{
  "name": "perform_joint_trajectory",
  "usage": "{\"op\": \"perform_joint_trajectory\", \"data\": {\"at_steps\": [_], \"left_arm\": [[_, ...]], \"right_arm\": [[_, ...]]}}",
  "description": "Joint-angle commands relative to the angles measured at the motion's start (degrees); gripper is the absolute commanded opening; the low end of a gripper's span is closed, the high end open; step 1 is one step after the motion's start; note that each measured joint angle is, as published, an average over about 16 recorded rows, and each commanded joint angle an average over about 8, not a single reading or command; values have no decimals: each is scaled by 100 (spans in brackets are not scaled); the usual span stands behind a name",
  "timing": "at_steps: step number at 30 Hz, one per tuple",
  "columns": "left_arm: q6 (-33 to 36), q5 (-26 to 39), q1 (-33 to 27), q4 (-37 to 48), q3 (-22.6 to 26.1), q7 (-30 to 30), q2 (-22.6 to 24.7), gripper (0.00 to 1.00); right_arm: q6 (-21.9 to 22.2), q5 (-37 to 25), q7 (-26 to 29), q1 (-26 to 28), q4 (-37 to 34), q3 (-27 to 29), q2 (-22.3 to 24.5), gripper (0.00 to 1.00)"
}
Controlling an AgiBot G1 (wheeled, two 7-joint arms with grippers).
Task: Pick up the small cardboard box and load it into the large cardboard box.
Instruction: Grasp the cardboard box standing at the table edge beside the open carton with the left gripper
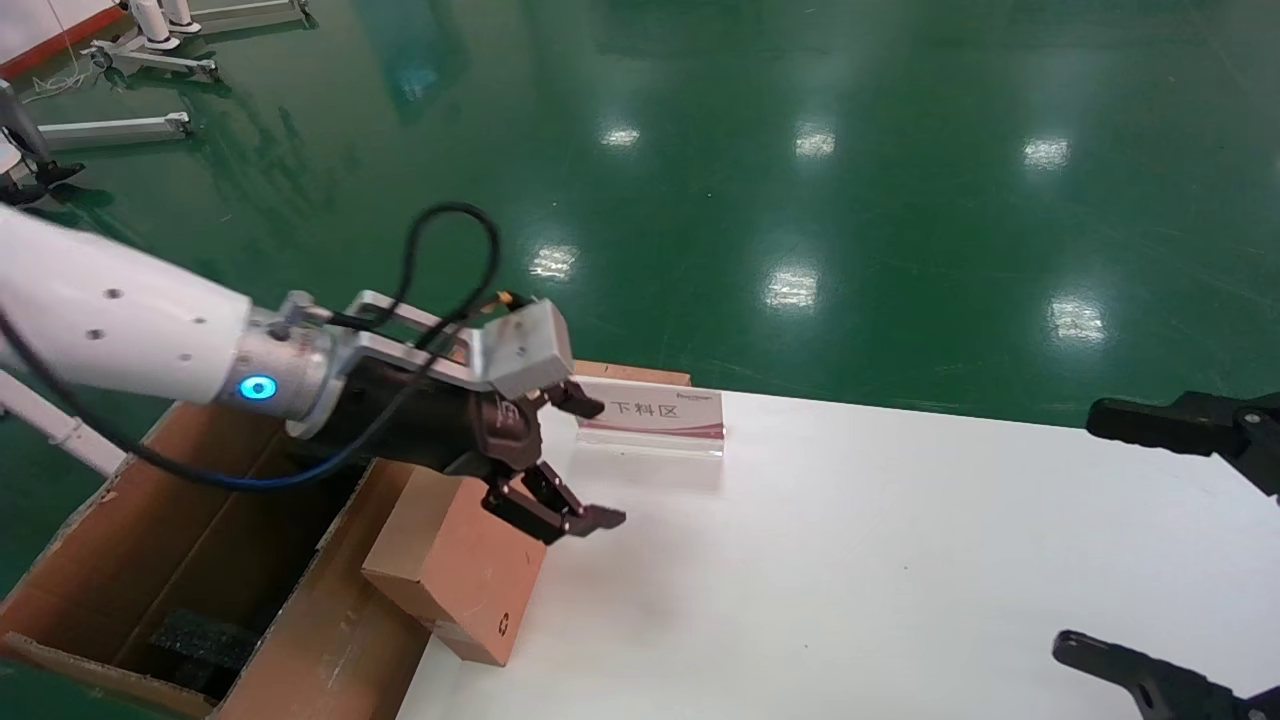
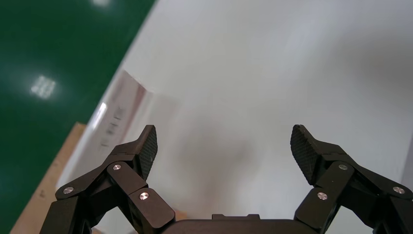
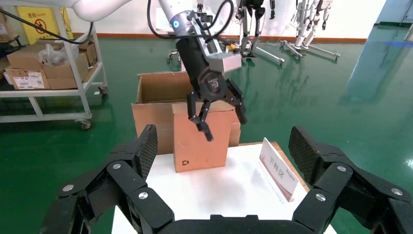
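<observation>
head view: left tool point(image 1: 575, 460) spread wide and empty over bare table beside small cardboard box point(image 1: 455, 560) at tabletop point(image 1: 850, 560) edge, should rise and move back over the box to straddle its sides squarely before closing; right tool point(image 1: 1150, 540) wide, idle.

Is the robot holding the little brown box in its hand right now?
No, the left gripper hangs open with nothing between its fingers, while the small cardboard box stands on the white table.
</observation>
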Motion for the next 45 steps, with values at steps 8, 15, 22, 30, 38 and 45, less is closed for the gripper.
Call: {"op": "perform_joint_trajectory", "data": {"at_steps": [8,15,22,30,38,45], "left_arm": [[319,818,-692,-6,645,-574,196,100],[344,1163,-1170,-17,1174,-1057,137,100],[336,1329,-1578,-23,1637,-1612,96,100],[341,1557,-1979,-24,2189,-2234,136,100],[366,1712,-2361,-22,2776,-2881,188,100],[379,1636,-2640,-19,3328,-3333,266,100]], "right_arm": [[2,3,-2,1,0,-4,2,100],[3,5,-3,1,0,-7,3,100],[4,7,-5,2,0,-10,4,100],[6,9,-6,3,0,-13,5,100],[7,11,-8,3,0,-16,7,100],[8,13,-9,4,0,-19,8,100]]}}
